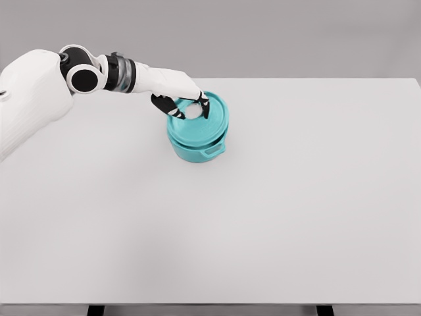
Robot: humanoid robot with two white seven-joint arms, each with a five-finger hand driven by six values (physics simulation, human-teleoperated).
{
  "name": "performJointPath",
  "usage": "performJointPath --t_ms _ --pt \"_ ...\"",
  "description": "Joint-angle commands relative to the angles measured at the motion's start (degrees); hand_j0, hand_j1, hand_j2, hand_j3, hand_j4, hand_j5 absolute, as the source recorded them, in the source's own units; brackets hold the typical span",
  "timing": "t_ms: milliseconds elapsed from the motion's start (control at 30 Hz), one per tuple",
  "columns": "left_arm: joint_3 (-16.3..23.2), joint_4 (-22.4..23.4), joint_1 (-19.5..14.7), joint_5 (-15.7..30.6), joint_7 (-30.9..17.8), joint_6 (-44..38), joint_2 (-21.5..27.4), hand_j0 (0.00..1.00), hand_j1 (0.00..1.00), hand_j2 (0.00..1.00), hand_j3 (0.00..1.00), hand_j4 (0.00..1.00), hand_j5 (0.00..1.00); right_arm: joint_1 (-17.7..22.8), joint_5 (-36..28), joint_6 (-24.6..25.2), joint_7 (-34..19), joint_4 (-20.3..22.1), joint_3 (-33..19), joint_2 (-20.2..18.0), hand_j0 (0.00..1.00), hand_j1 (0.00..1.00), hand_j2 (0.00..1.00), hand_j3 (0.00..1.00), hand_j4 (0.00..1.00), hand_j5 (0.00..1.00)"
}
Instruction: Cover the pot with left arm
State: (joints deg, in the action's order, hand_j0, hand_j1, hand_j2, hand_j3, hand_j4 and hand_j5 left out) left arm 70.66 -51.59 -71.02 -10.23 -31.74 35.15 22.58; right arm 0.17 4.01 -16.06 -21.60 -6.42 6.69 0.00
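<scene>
1. Teal pot [196, 148] standing on the white table [263, 217], upper centre of the frame, slightly left of the middle.
2. Teal lid [214, 118] seated on the pot's rim, roughly level, covering the opening; small white knob [193, 112] at its centre.
3. One side handle of the pot visible at the lower right of its wall, facing the frame's bottom edge.
4. Left hand [184, 105] reaching in from the upper left, white arm running from the frame's left edge across the table's far corner.
5. Dark fingers [164, 104] curled down around the knob, one on either side of it, touching the lid top; gripping the knob as far as can be seen.
6. Palm above the lid's left half, hiding part of its rim there.
7. Soft shadow of the arm on the table left of the pot.
8. Grey wall behind the table across the frame's top.
</scene>
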Motion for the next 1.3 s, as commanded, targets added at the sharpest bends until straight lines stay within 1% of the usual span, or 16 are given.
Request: performJointPath --t_ms 0,133,167,267,367,433,533,567,900,1000,1033,1100,1167,1200,1233,1267 --pt "-0.1 0.0 0.0 0.3 0.0 -0.1 0.0 0.75 0.75 0.75 0.75 0.75 0.75 0.0 0.0 0.0 0.0 0.0 0.0 0.0 1.0 1.0 1.0 1.0 1.0 1.0" --pt "0.1 0.2 0.1 0.3 -1.3 -0.1 0.1 0.75 0.75 0.75 0.75 0.75 0.75 0.0 0.0 0.0 0.0 0.0 0.0 0.0 1.0 1.0 1.0 1.0 1.0 1.0" --pt "0.1 0.8 0.1 0.3 -1.8 -0.1 0.0 0.72 0.72 0.72 0.72 0.72 0.72 0.0 0.0 0.0 0.0 0.0 0.0 0.0 1.0 1.0 1.0 1.0 1.0 1.0" --pt "1.6 2.8 -0.5 0.3 -2.6 -0.1 -1.6 0.74 0.74 0.74 0.74 0.74 0.74 0.0 0.0 0.0 0.0 0.0 0.0 0.0 1.0 1.0 1.0 1.0 1.0 1.0" --pt "2.1 3.2 -1.3 0.3 -3.3 -0.1 -2.1 0.79 0.79 0.79 0.79 0.79 0.79 0.0 0.0 0.0 0.0 0.0 0.0 0.0 1.0 1.0 1.0 1.0 1.0 1.0" --pt "1.9 3.2 -1.4 0.3 -3.3 -0.1 -2.1 0.88 0.88 0.88 0.88 0.88 0.88 0.0 0.0 0.0 0.0 0.0 0.0 0.0 1.0 1.0 1.0 1.0 1.0 1.0" --pt "1.7 3.2 -1.7 0.3 -3.3 -0.1 -2.0 0.94 0.94 0.94 0.94 0.94 0.94 0.0 0.0 0.0 0.0 0.0 0.0 0.0 1.0 1.0 1.0 1.0 1.0 1.0" --pt "1.6 3.2 -1.7 0.3 -3.3 -0.1 -2.0 1.0 1.0 1.0 1.0 1.0 1.0 0.0 0.0 0.0 0.0 0.0 0.0 0.0 1.0 1.0 1.0 1.0 1.0 1.0" --pt "1.1 2.7 -1.8 0.5 -3.3 -0.1 -1.5 1.0 1.0 1.0 1.0 1.0 1.0 0.0 0.0 0.0 0.0 0.0 0.0 0.0 1.0 1.0 1.0 1.0 1.0 1.0" --pt "0.4 2.3 -2.1 2.7 -3.3 -0.1 -1.2 1.0 1.0 1.0 1.0 1.0 1.0 0.0 0.0 0.0 0.0 0.0 0.0 0.0 1.0 1.0 1.0 1.0 1.0 1.0" --pt "-3.1 1.7 -1.8 2.9 -3.3 -0.1 -0.4 1.0 1.0 1.0 1.0 1.0 1.0 0.0 0.0 0.0 0.0 0.0 0.0 0.0 1.0 1.0 1.0 1.0 1.0 1.0" --pt "-11.0 -4.7 -0.4 3.3 -3.3 -0.1 4.3 1.0 1.0 1.0 1.0 1.0 1.0 -0.1 0.0 0.0 0.0 0.0 0.0 0.0 1.0 1.0 1.0 1.0 1.0 1.0" --pt "-14.9 -9.4 1.2 5.5 -3.3 -0.1 8.6 1.0 1.0 1.0 1.0 1.0 1.0 0.0 0.0 0.0 0.0 0.0 0.0 0.0 1.0 1.0 1.0 1.0 1.0 1.0" --pt "-17.4 -11.2 3.0 6.8 -3.3 -0.1 11.9 1.0 1.0 1.0 1.0 1.0 1.0 0.0 0.0 0.0 0.0 0.0 0.0 0.0 1.0 1.0 1.0 1.0 1.0 1.0" --pt "-19.9 -15.5 6.0 6.8 -3.3 -0.1 15.5 1.0 1.0 1.0 1.0 1.0 1.0 0.0 0.0 0.0 0.0 0.0 0.0 0.0 1.0 1.0 1.0 1.0 1.0 1.0" --pt "-24.0 -19.1 10.5 6.8 -3.3 -0.1 19.1 1.0 1.0 1.0 1.0 1.0 1.0 0.0 0.0 0.0 0.0 0.0 0.0 0.0 1.0 1.0 1.0 1.0 1.0 1.0"
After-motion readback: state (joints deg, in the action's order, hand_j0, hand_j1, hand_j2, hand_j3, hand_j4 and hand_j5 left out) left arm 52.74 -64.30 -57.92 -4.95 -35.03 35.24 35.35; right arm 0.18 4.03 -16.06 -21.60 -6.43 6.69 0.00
